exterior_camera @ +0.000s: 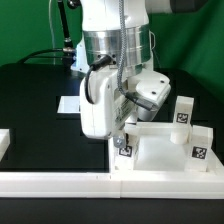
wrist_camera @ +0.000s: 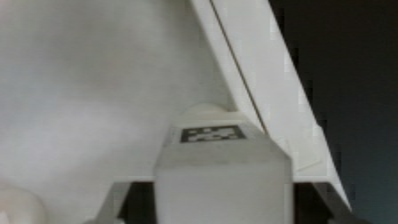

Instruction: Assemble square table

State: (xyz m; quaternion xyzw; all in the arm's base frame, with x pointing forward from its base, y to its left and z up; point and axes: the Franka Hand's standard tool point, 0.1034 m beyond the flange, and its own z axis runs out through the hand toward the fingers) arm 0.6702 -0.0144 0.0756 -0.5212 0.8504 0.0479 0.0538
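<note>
The white square tabletop (exterior_camera: pixel 160 152) lies on the black table at the exterior view's right, rim up. My gripper (exterior_camera: pixel 124 138) points straight down over its near left corner, shut on a short white leg (exterior_camera: pixel 125 150) with a tag on its face. In the wrist view the tagged leg (wrist_camera: pixel 214 160) fills the gap between my dark fingers (wrist_camera: pixel 135 205), and my gripper (wrist_camera: pixel 219 205) holds it upright just inside the tabletop's raised rim (wrist_camera: pixel 249 70). The leg hides the corner socket beneath it. Two more tagged legs (exterior_camera: pixel 183 113) (exterior_camera: pixel 200 147) stand upright at the tabletop's far and right corners.
The marker board (exterior_camera: pixel 70 103) lies flat behind the arm at the exterior view's left. A long white rail (exterior_camera: pixel 60 184) runs along the front edge, and another white piece (exterior_camera: pixel 3 143) sits at the left edge. A green wall stands behind.
</note>
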